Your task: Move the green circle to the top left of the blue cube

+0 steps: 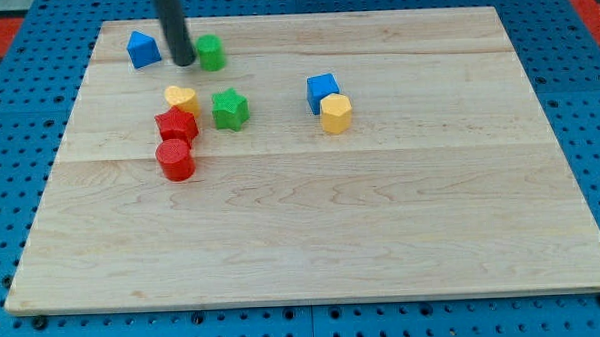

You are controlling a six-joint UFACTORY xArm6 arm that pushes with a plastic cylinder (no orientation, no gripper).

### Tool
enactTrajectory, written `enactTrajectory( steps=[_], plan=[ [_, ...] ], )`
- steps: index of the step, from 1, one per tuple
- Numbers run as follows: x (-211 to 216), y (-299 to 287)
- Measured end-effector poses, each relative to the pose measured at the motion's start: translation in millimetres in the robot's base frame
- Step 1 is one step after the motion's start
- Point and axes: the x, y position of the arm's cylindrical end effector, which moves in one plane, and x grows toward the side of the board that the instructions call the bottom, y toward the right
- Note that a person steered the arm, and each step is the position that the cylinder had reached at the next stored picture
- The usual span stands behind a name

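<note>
The green circle (pixel 210 53) stands near the view's top left of the wooden board (pixel 381 206). My tip (pixel 183 63) is right at its left side, close to touching it. The blue cube (pixel 322 90) sits right of centre near the top, with a yellow hexagon block (pixel 335 113) touching its lower right. The green circle lies well to the left of the blue cube and slightly higher.
A blue house-shaped block (pixel 143 49) sits left of my tip. A yellow heart (pixel 181 98), a red star-like block (pixel 176 125), a red cylinder (pixel 176 160) and a green star (pixel 230 109) cluster below the green circle.
</note>
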Motion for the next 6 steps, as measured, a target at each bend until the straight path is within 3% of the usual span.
enactTrajectory(
  steps=[1, 2, 6],
  plan=[
    [0, 62],
    [-16, 17],
    [-25, 124]
  ],
)
